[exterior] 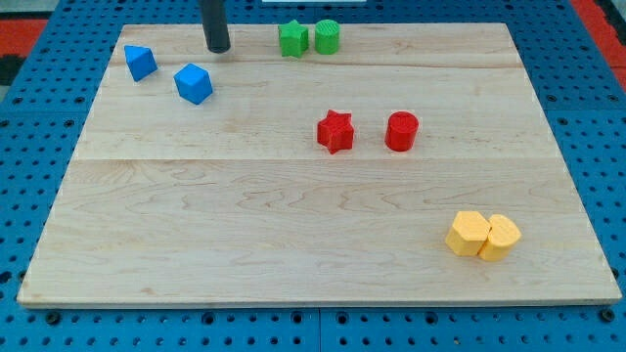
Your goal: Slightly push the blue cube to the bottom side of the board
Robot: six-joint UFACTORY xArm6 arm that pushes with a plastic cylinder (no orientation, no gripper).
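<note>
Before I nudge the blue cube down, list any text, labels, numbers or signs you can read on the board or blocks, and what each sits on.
None: no readable text, label, number or sign anywhere in the camera view.
The wooden board is bare wood grain.
The blue cube and the other blocks have plain coloured faces.
My tip is an unmarked dark rod end, just above and right of the blue cube.

I see bright, even light across the wooden board (pixel 293 244). Shadows beneath the blocks are faint. Focus stays sharp, without glare.
</note>
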